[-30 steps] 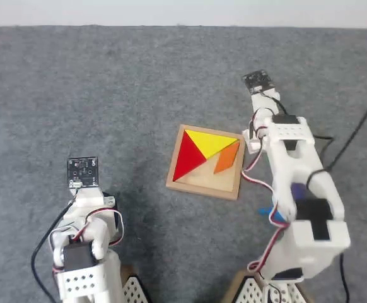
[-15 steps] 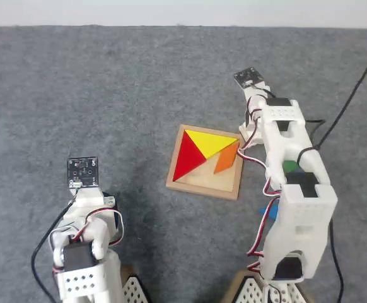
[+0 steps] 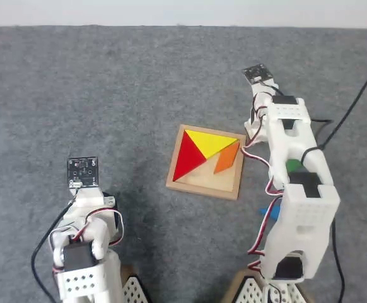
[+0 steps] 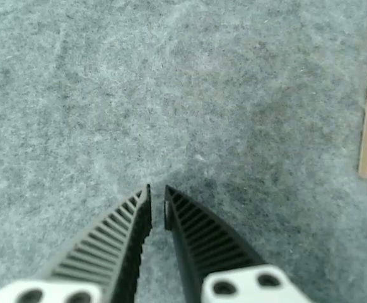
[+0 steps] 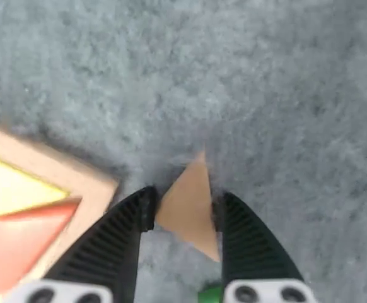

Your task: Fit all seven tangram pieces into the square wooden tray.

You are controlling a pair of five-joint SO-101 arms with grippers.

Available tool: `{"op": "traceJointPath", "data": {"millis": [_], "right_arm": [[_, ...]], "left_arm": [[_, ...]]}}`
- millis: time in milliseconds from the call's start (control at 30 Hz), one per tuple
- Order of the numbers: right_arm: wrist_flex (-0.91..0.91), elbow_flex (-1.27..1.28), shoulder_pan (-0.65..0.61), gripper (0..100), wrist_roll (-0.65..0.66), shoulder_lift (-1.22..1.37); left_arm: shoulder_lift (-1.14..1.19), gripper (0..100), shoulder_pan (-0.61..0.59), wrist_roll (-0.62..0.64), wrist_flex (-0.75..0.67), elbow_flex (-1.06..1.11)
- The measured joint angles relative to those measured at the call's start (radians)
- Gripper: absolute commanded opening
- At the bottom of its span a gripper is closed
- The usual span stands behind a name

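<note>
right wrist view: right end effector (image 5: 185, 197) clamps tan triangle (image 5: 190, 211) just beside tray (image 5: 76, 172) corner; left end effector (image 4: 157, 192) narrow, over table (image 4: 171, 76).

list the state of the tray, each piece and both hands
tray, partly filled, three pieces in
red triangle, flat in the tray
yellow triangle, flat in the tray
orange piece, flat in the tray
tan triangle, outside the tray, gripped
green piece, outside the tray, partly hidden
blue piece, outside the tray, partly hidden
right hand, shut on tan triangle
left hand, shut, empty
</note>
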Motion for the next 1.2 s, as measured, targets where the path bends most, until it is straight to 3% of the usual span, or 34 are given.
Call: {"op": "traceJointPath", "data": {"millis": [167, 367, 500, 633, 1000, 1200], "right_arm": [[0.124, 0.043, -0.034, 5.9, -0.163, -0.190], [0.158, 0.250, -0.269, 6.2, -0.388, -0.443], [0.077, 0.367, -0.454, 6.3, -0.574, -0.493], [-0.037, 0.414, -0.554, 6.4, -0.766, -0.485], [-0.126, 0.400, -0.514, 6.4, -1.046, -0.308], [-0.135, 0.393, -0.453, 12.8, -1.082, -0.307]], "left_arm": [[0.000, 4, 0.000, 0.000, 0.000, 0.000], [0.000, 4, 0.000, 0.000, 0.000, 0.000], [0.000, 4, 0.000, 0.000, 0.000, 0.000], [0.000, 4, 0.000, 0.000, 0.000, 0.000], [0.000, 4, 0.000, 0.000, 0.000, 0.000], [0.000, 4, 0.000, 0.000, 0.000, 0.000]]}}
